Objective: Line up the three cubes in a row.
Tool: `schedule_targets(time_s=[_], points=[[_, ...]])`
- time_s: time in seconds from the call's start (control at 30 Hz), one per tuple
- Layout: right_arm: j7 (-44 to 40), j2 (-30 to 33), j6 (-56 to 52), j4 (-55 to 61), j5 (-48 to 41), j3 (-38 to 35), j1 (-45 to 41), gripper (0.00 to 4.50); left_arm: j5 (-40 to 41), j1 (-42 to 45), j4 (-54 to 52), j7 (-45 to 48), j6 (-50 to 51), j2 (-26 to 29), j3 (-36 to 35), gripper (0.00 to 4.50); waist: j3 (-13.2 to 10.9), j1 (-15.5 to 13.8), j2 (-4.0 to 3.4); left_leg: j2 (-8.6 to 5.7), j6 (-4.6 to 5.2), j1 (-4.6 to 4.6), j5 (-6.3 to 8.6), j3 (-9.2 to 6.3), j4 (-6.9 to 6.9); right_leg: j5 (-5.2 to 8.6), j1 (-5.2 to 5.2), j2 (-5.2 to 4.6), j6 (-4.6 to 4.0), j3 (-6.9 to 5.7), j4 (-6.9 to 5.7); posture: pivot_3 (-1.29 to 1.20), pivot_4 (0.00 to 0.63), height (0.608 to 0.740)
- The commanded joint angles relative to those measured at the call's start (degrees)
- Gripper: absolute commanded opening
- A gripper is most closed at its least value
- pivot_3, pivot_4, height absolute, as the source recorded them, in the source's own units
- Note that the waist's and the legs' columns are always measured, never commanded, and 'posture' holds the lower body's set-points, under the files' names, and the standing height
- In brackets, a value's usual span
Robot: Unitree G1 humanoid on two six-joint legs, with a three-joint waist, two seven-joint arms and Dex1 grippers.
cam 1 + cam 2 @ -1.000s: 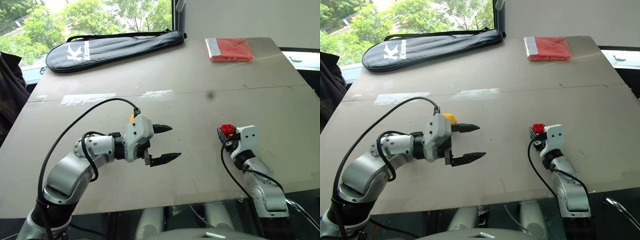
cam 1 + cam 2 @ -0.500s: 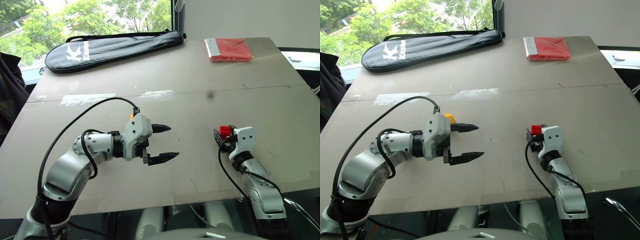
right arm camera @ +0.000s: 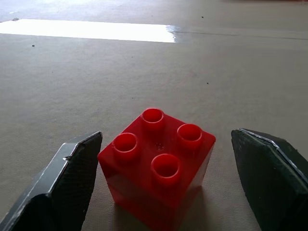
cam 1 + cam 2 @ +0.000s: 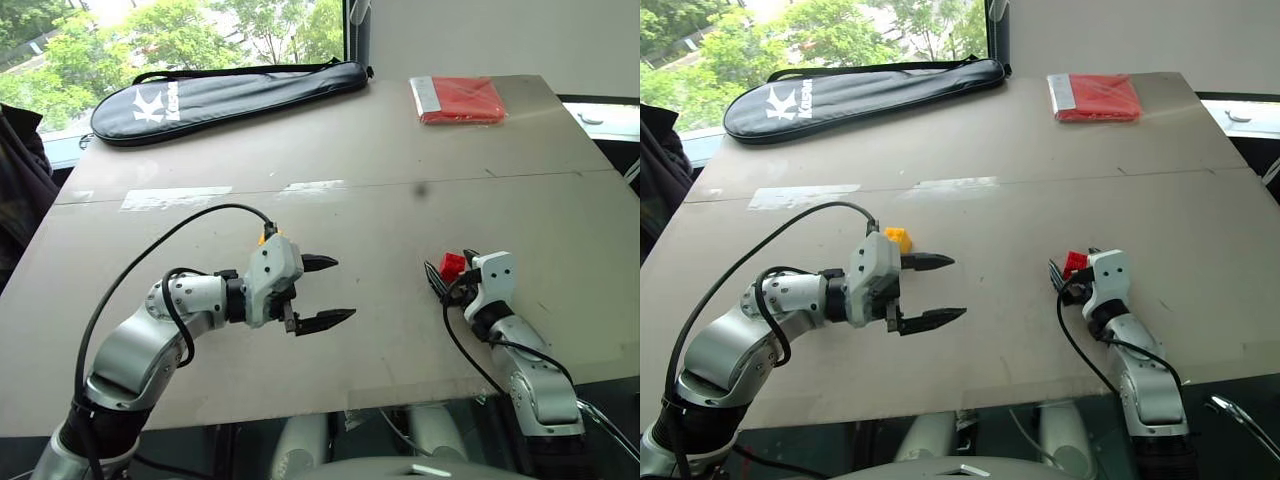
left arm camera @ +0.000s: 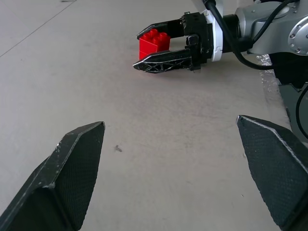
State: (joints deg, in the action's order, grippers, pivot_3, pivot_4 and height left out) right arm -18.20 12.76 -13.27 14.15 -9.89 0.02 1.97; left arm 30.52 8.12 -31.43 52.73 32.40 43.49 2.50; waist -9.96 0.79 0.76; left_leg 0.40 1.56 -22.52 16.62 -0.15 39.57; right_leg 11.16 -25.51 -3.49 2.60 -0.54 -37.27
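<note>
Right claw [image 3: 163,183] spread around red cube [image 3: 157,166]

A red cube [image 3: 158,166], a yellow cube [image 4: 899,238], a black bag [image 4: 225,96] with white lettering and a red packet [image 4: 462,99] are seen on a grey-beige table [image 4: 380,170].

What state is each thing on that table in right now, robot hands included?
Red cube: upright on the table, studs up, between the right fingers, one finger at its side.
Yellow cube: on the table behind the left gripper.
Left gripper: open, empty.
Right gripper: open around the red cube.
Black case: lying closed.
Red packet: lying flat.
</note>
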Motion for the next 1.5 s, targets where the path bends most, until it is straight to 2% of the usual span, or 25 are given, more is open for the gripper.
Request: schedule_targets(time_s=[0.03,0.17,0.33,0.43,0.53,0.67,0.87,0.97,1.2,1.5], points=[[-5.4,2.5,3.5,2.5,-3.3,-1.6,-0.5,4.4,1.0,-1.1,-3.5,-1.9,-0.1,-0.4,-2.3,4.5,0.0,0.0,0.0,0.0,0.0,0.0,0.0,0.0,0.0,0.0,0.0,0.0,0.0,0.0,0.0,0.0,0.15,0.694],[-14.3,7.2,5.8,3.1,-8.6,-3.4,-0.3,4.4,1.1,-5.1,-4.7,-5.7,-0.9,-2.8,-4.2,4.5,0.0,0.0,0.0,0.01,0.0,0.02,0.0,0.03,0.0,0.0,0.0,0.0,0.0,0.03,0.0,0.0,0.15,0.694],[-23.8,13.1,6.8,2.3,-13.9,-5.9,0.9,4.4,-1.8,-11.1,-4.2,-13.0,-4.8,-9.1,-5.6,4.5,0.0,-0.1,0.03,0.01,0.01,0.03,0.0,0.0,0.01,-0.01,0.03,-0.01,0.0,0.01,-0.01,0.0,0.15,0.694],[-25.1,14.5,7.5,0.3,-13.8,-6.4,1.1,4.4,-4.4,-14.4,-4.8,-12.6,-7.5,-9.3,-3.7,4.5,0.0,-0.1,0.04,0.0,0.01,0.07,0.0,0.02,0.02,-0.01,0.06,-0.02,-0.01,0.02,-0.03,0.0,0.15,0.694],[-24.1,13.3,7.9,-1.1,-13.5,-6.2,0.9,4.4,-0.8,-12.7,-6.3,-11.8,-6.3,-10.3,-3.4,4.5,0.0,-0.3,0.06,0.0,0.01,0.09,0.0,0.02,0.02,0.0,0.06,-0.02,-0.01,0.01,-0.09,0.0,0.15,0.694],[-23.1,12.2,8.6,-3.0,-12.4,-6.3,1.8,4.4,0.2,-10.7,-7.9,-8.7,-4.5,-7.4,-2.1,4.5,0.0,-0.4,0.06,0.0,0.01,0.08,0.0,0.02,0.22,0.02,0.07,-0.01,0.0,0.01,-0.28,0.0,0.15,0.694],[-22.2,10.5,9.6,-4.6,-11.4,-5.8,2.9,4.4,5.9,-8.5,-9.1,-1.9,-1.4,-1.9,-2.3,4.5,0.0,-0.1,0.05,0.01,0.01,0.08,0.01,0.04,0.37,0.22,0.06,0.0,-0.06,0.05,-0.42,0.0,0.15,0.694],[-23.4,11.4,11.2,-8.3,-10.5,-6.5,0.8,4.4,5.1,-7.3,-7.2,1.4,-2.5,0.5,-1.8,4.5,0.0,-0.1,0.06,0.02,0.01,0.08,0.01,0.04,0.48,0.24,0.06,0.01,-0.05,0.04,-0.48,0.0,0.15,0.694],[-27.3,15.9,16.1,-16.2,-8.4,-7.2,-3.4,4.4,3.8,-4.9,-5.3,3.1,-3.3,0.5,-0.4,4.5,0.0,-0.1,0.05,0.0,0.01,0.07,0.01,0.08,0.65,0.26,0.1,0.02,-0.02,0.08,-0.51,0.0,0.15,0.694],[-26.9,18.3,17.9,-20.2,-8.3,-8.8,-5.9,4.4,2.6,-4.9,-5.4,2.3,-3.8,-0.1,0.6,4.5,0.0,-0.1,0.05,0.01,0.02,0.05,0.01,0.08,0.65,0.23,0.1,0.03,-0.06,0.11,-0.53,0.0,0.15,0.694]])
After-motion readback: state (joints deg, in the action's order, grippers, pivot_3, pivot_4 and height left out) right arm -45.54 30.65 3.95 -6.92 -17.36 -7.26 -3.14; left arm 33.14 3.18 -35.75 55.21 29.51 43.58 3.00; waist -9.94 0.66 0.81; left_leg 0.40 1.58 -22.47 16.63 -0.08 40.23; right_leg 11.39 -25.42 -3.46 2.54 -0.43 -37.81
